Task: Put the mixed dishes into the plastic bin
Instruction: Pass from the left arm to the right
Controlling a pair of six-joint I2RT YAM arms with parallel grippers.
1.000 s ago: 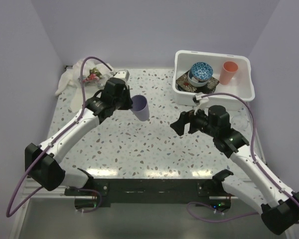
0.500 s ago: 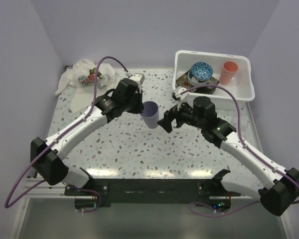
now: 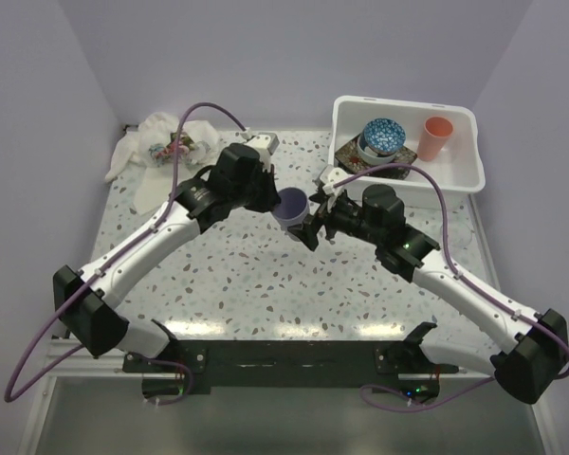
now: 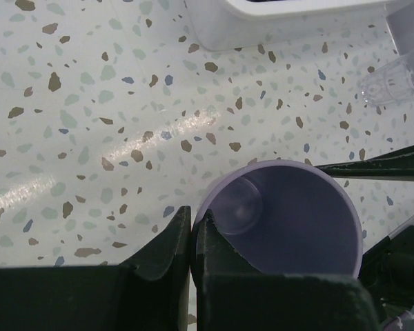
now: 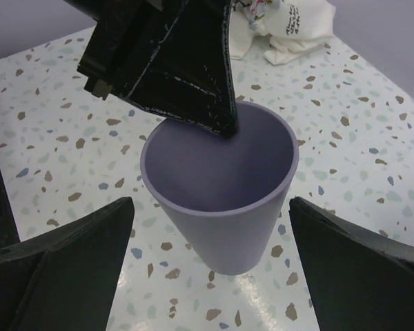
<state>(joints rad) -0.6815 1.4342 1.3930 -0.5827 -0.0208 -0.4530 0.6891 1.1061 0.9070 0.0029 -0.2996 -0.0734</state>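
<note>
Left gripper (image 4: 192, 224) is clamped on the rim of the purple cup (image 3: 291, 206), holding it up over the middle of the table (image 3: 247, 284). Right gripper (image 5: 212, 227) is spread wide, a finger on either side of the cup, not touching it. The bin (image 3: 455, 175) sits at about 2 o'clock from the cup, with an orange cup (image 3: 436, 137) already inside.

A white desk (image 3: 256, 284) speckled with brown, grey and blue chips is closed in by plain pale lavender walls (image 3: 266, 57) behind it and on both its sides, with a soft streak of glare (image 4: 179, 127) across its top.
</note>
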